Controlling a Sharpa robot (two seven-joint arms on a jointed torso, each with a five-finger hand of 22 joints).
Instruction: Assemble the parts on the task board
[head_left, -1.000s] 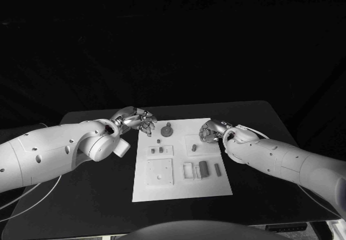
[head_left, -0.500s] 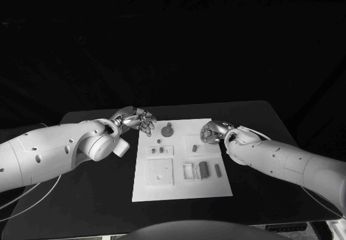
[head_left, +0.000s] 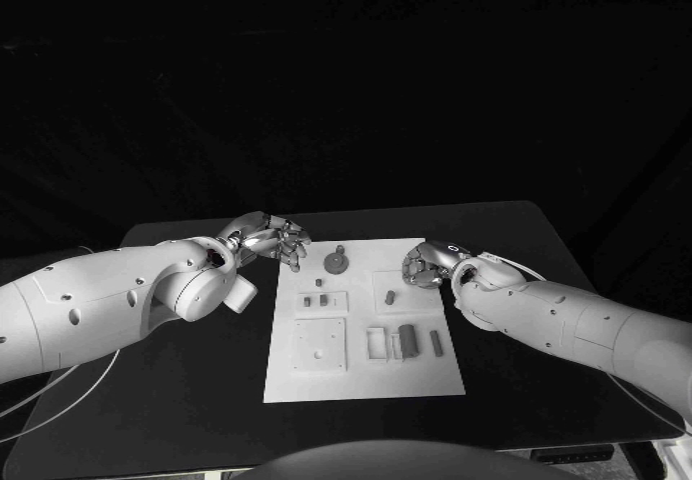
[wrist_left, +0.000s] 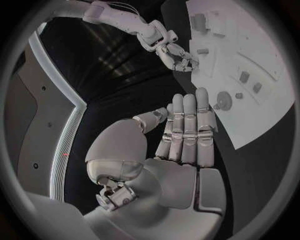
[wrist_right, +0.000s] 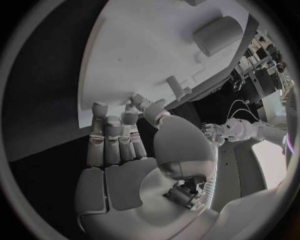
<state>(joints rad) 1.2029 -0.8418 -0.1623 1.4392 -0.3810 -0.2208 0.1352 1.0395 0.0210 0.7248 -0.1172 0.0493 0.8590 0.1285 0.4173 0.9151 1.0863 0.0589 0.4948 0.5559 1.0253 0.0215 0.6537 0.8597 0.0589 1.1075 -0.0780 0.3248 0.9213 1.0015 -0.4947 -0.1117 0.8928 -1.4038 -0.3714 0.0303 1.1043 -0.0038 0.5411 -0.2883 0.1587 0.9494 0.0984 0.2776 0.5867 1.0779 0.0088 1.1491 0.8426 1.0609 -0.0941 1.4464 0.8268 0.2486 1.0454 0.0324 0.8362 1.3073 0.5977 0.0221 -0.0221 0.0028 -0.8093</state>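
Reaching stage, by the looks: nothing is held by left hand (head_left: 274, 240) or right hand (head_left: 427, 264), fingers loosely apart; a part (head_left: 391, 296) on the task board (head_left: 364, 380) needs gripping next.

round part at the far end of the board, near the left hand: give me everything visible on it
The round part is a small grey disc lying flat on the white task board, near its far edge and toward the left side. A short stub or handle sticks out from it toward the far edge. It looks like matte plastic or metal; which one cannot be told. The left hand hovers beside it, fingers extended, not touching. The left wrist view shows the same disc just beyond that hand's fingertips.
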